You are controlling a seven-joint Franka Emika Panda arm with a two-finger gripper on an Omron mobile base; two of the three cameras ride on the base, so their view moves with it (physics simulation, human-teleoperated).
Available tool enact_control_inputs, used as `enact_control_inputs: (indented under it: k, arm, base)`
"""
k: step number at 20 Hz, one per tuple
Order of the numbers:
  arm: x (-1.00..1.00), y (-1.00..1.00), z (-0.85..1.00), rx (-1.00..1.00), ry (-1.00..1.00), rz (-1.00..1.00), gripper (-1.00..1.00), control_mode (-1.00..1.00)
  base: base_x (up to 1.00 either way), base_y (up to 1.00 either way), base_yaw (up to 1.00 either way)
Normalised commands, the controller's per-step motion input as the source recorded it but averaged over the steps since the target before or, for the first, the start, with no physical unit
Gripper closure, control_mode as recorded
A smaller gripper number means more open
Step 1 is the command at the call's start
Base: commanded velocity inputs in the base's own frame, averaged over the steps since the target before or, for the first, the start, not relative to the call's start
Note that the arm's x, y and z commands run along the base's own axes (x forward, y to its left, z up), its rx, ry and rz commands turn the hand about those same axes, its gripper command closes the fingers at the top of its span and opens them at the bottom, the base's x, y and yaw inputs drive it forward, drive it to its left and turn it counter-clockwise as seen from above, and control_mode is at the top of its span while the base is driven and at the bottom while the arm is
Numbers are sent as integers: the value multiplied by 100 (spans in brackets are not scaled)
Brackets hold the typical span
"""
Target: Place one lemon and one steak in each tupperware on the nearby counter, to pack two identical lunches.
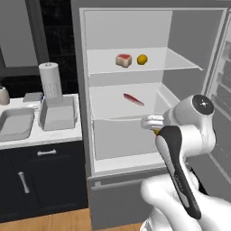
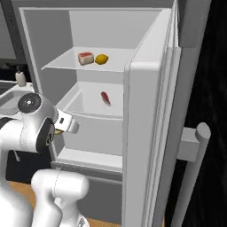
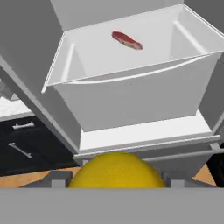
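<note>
Gripping lemon [image 3: 116, 169], half cut off

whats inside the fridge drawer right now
A thin red steak strip lies alone on the glass shelf above the drawer. The drawer's front wall hides its near floor, so anything there cannot be seen.

The fridge stands open, its front clear for reaching in. On the upper shelf [image 1: 180, 63] the blocky steak [image 1: 123, 60] and a lemon [image 1: 142, 59] sit close together near the middle, with bare shelf to either side. Below, a clear glass shelf covers the drawer [image 3: 131, 94]; the thin steak strip [image 3: 127, 40] lies alone on that shelf, room all round it. The door [image 2: 146, 133] stands out at the right and walls off that side. The hand [image 1: 154, 128] hangs before the drawer's front wall, a lemon [image 3: 116, 170] filling the gap between its fingers. At the left, a tupperware [image 1: 57, 113] and a paper towel roll [image 1: 50, 79] crowd the tabletop [image 1: 58, 134] edge nearest the fridge.
</note>
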Motion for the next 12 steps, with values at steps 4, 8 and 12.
enact_control_inputs:
  k: [4, 8, 12]
  arm:
    - [0, 0, 0, 0, 0, 0, 100, 100]
    - [0, 0, 0, 0, 0, 0, 100, 100]
    - [0, 0, 0, 0, 0, 0, 100, 100]
  base:
    - [-62, 97, 1]
    - [11, 100, 0]
    - [67, 100, 0]
